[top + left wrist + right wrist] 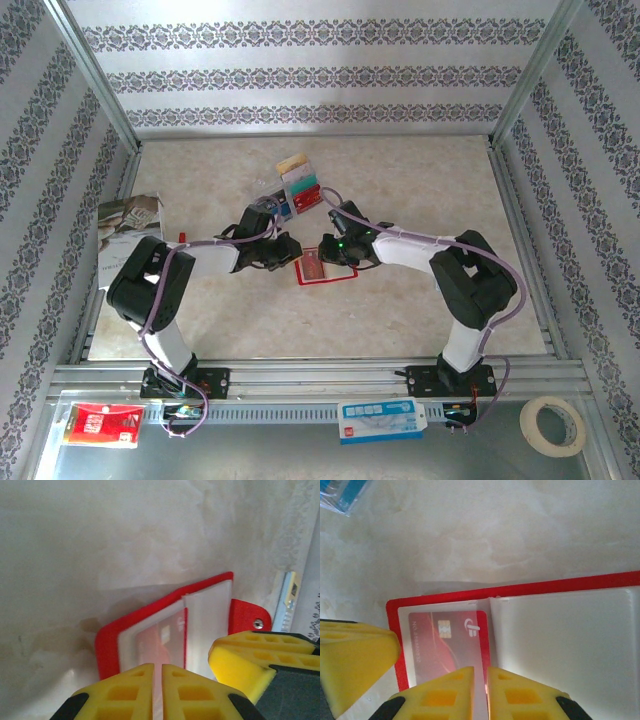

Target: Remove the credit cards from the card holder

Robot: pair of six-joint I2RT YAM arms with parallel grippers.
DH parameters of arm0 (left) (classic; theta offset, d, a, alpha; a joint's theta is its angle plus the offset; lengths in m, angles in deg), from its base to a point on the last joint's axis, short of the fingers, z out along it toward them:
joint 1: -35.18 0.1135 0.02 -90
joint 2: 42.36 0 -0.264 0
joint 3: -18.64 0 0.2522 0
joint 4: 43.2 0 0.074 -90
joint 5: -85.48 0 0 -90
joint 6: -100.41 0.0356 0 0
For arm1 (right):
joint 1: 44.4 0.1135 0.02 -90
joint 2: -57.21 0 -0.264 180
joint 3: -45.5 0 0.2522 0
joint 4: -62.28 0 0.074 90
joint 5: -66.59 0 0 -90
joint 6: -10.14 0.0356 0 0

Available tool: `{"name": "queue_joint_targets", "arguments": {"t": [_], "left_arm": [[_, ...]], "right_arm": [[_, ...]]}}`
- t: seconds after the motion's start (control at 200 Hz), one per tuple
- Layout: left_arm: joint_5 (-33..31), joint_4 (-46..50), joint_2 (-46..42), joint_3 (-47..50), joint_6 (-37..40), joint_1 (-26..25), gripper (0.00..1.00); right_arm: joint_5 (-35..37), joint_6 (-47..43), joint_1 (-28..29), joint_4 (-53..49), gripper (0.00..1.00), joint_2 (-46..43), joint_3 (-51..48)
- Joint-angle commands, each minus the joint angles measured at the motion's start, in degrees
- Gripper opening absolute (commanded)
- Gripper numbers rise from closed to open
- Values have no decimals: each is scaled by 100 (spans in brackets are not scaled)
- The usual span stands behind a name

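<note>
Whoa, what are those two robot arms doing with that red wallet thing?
Both arms are working on the open red card holder in the middle of the table. The left claw and the right claw each look shut just above one of its clear pockets. A red credit card with a chip sits inside a pocket. Other credit cards lie in a row farther back.

Overhead view from behind, wrist views close, both sharing the card holder (520,589)
</note>
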Motion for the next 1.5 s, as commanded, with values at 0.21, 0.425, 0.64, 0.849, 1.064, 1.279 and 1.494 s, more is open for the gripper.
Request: {"name": "queue_joint_targets", "arguments": {"t": [0.21,0.425,0.64,0.849,1.064,1.279,1.494], "left_arm": [[-198,10,414,-17,145,-45,14],[-433,438,472,-106,438,-43,15],[-507,532,491,-107,521,-41,16],[-512,564,499,-112,546,-40,16],[-470,537,521,-129,548,-46,17],[-463,548,529,-112,555,-46,18],[-478,583,550,-129,580,-40,19]], "right_arm": [[-607,-47,-202,391,16,350,79],[-669,169,-252,724,16,340,-163],[-705,271,-366,866,18,335,-289],[-851,315,-382,990,18,424,-326],[-872,343,-358,999,18,468,-319],[-714,380,-349,874,16,548,-304],[-564,325,-323,715,20,591,-264]]}}
